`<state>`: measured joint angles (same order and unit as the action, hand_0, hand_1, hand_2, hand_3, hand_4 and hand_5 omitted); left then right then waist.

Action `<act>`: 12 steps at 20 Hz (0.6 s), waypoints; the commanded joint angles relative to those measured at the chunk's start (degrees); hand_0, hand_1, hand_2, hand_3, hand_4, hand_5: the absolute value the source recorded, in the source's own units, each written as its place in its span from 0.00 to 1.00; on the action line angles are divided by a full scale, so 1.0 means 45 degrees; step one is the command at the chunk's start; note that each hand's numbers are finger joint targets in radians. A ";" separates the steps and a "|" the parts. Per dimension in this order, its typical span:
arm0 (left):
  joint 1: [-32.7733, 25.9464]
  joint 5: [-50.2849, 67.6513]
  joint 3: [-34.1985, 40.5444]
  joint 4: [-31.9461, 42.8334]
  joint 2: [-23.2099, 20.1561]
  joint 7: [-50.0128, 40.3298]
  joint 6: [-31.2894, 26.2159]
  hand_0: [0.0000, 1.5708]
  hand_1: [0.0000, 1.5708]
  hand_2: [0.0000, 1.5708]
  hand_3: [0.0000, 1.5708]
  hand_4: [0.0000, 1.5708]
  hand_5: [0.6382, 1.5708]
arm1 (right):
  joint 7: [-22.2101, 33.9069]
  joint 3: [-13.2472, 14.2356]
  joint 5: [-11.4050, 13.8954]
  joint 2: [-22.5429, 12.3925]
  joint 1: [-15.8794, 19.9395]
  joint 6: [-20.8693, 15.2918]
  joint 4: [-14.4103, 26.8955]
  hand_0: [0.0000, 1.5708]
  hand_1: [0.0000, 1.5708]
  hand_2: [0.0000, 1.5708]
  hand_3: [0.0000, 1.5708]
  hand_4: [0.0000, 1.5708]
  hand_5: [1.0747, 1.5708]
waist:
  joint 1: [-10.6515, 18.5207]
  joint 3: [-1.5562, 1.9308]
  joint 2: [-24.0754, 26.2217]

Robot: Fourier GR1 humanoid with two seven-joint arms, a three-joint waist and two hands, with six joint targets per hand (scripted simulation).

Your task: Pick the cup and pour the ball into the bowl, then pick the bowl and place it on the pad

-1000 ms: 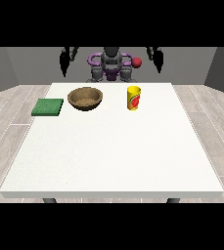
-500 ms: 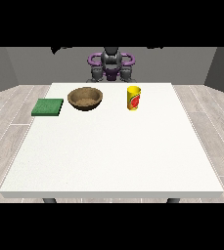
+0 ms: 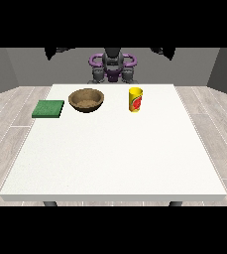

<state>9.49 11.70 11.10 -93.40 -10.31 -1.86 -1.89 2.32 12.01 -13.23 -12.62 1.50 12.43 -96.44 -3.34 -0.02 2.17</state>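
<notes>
A yellow cup [image 3: 135, 99] with a red mark stands upright on the white table [image 3: 115, 158], right of centre near the far edge. No ball shows; the cup's inside is hidden. A brown bowl [image 3: 86, 99] sits to the cup's left. A flat green pad [image 3: 48, 108] lies left of the bowl. Both arms are raised high and spread wide. The hand at the view's left [image 3: 55, 51] and the hand at the view's right [image 3: 165, 51] are small dark shapes at the scene's top edge, far above the objects and holding nothing that I can see.
The robot's torso [image 3: 113, 67] stands behind the table's far edge. Grey wood floor surrounds the table on both sides. The table's near half is bare white surface.
Both arms have swung up and outward to the scene's top edge. A small red ball seen beside the robot's arm a second ago no longer shows. Cup, bowl and pad are unmoved.
</notes>
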 commanded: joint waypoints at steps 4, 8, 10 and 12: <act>0.0686 -0.0899 -0.0165 0.1834 0.0469 0.3052 -0.0053 0.00 0.00 0.00 0.00 0.00 0.96 | -0.1345 0.0381 -0.0037 -0.0169 0.1163 0.0397 0.0974 0.00 0.00 0.00 0.00 0.00 1.00 | -0.0132 0.0003 -0.2046; 0.0702 -0.1298 -0.0392 0.3357 0.1002 0.4691 0.0065 0.00 0.00 0.00 0.00 0.00 0.95 | -0.1632 0.0201 0.0453 0.0105 0.1170 0.0140 0.1420 0.00 0.00 0.00 0.00 0.00 1.00 | -0.0046 0.0002 -0.1979; 0.0746 -0.1763 -0.0427 0.4248 0.1487 0.5590 0.0718 0.00 0.00 0.00 0.00 0.00 0.95 | -0.1972 0.0120 0.0364 0.0186 0.1017 0.0351 0.1120 0.00 0.00 0.00 0.00 0.00 1.00 | -0.0537 0.0002 -0.2309; 0.1227 -0.1811 -0.0496 0.4706 0.1639 0.5927 0.0854 0.00 0.00 0.00 0.00 0.00 0.94 | -0.3092 0.0066 0.0880 0.0247 0.0964 0.0470 0.1937 0.00 0.00 0.00 0.00 0.00 1.00 | -0.0442 0.0005 -0.2729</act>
<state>12.84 5.30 9.85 -76.87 -5.23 20.32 -0.04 -6.79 11.97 -10.70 -11.46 5.17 13.69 -91.30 -5.04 -0.03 -7.57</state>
